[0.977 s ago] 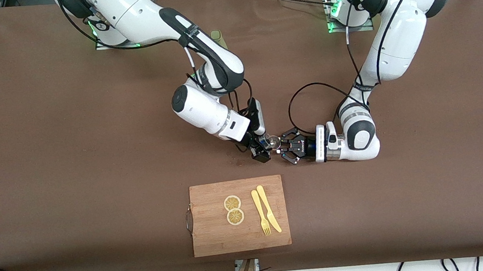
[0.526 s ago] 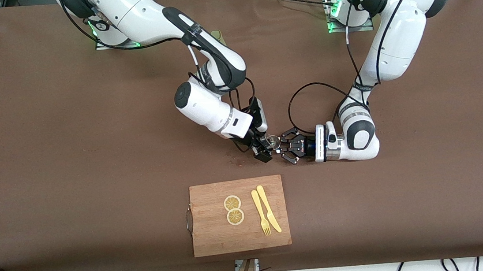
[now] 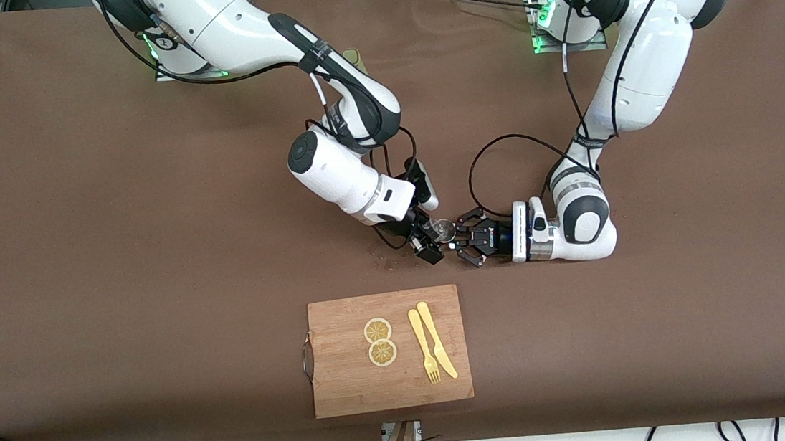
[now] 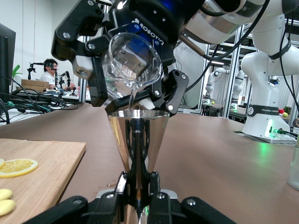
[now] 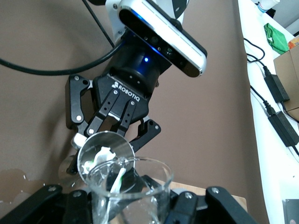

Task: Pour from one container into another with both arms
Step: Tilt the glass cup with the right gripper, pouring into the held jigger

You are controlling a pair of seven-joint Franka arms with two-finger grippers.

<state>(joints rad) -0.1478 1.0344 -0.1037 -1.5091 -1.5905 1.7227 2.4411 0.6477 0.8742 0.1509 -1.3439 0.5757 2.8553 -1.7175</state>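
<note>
Over the middle of the table my right gripper point(image 3: 429, 241) is shut on a clear glass beaker point(image 4: 133, 60), tilted mouth-down over a shiny metal cone cup point(image 3: 444, 229). My left gripper point(image 3: 462, 242) is shut on that cup, holding it upright by its narrow lower part point(image 4: 138, 140). A thin stream of clear liquid runs from the beaker's lip into the cup. In the right wrist view the beaker point(image 5: 135, 196) fills the foreground, with the cup's round rim point(image 5: 105, 154) just past it.
A wooden cutting board point(image 3: 340, 384) lies nearer the front camera, carrying two lemon slices point(image 3: 380, 341) and a yellow fork and knife point(image 3: 432, 350). Small wet drops point(image 3: 386, 263) mark the brown table under the right gripper. An olive object point(image 3: 351, 57) stands by the right arm's base.
The right arm has tipped the beaker further over the cup. The left arm has stayed still.
</note>
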